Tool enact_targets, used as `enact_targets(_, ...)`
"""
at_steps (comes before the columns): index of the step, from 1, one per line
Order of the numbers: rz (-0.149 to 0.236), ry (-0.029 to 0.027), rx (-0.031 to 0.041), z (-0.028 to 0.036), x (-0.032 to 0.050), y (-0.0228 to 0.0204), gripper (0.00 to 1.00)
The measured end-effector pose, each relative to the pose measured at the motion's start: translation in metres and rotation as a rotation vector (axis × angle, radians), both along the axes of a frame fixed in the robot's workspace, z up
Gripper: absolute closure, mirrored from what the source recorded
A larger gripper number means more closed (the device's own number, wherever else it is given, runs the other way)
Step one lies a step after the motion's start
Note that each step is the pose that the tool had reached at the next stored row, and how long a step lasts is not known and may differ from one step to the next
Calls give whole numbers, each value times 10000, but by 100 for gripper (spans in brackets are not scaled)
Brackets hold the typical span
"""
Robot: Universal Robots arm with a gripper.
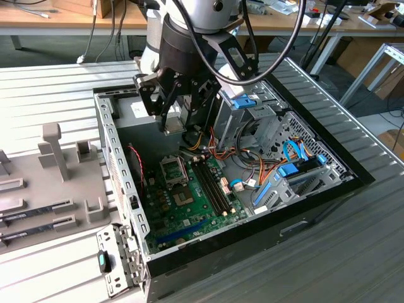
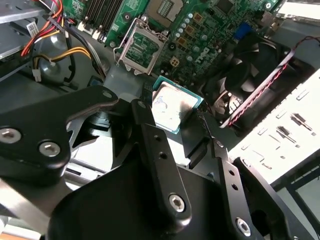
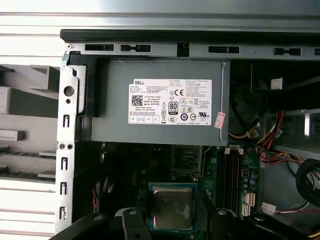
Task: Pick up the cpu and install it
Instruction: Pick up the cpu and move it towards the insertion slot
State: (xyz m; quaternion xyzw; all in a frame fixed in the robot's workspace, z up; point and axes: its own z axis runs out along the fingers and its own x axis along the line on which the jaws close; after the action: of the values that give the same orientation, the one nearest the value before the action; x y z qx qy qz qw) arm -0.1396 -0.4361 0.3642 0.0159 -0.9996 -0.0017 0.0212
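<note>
The cpu [image 2: 172, 106] is a small flat square chip with a silvery top and a thin greenish rim. My gripper [image 2: 173, 114] is shut on it, one black finger on each side. In the first wrist view the cpu [image 3: 172, 206] hangs flat above the motherboard, a short way from the socket [image 3: 186, 161]. The socket [image 2: 145, 49] has its metal frame swung open and sits on the green board. In the exterior view my gripper [image 1: 182, 126] hovers inside the open computer case, above and behind the socket [image 1: 173, 169].
The grey power-supply box [image 3: 160, 102] lies just beyond the socket. Memory slots [image 1: 211, 186] run beside it, and a black fan [image 2: 250, 62] sits on the other side. Drive cages and coloured cables [image 1: 252, 120] crowd the exterior view's right. A grey fixture tray [image 1: 50, 177] stands outside the case.
</note>
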Motion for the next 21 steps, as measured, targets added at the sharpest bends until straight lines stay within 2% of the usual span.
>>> enact_targets(21, 1, 0, -6, -81, 157, -65, 53)
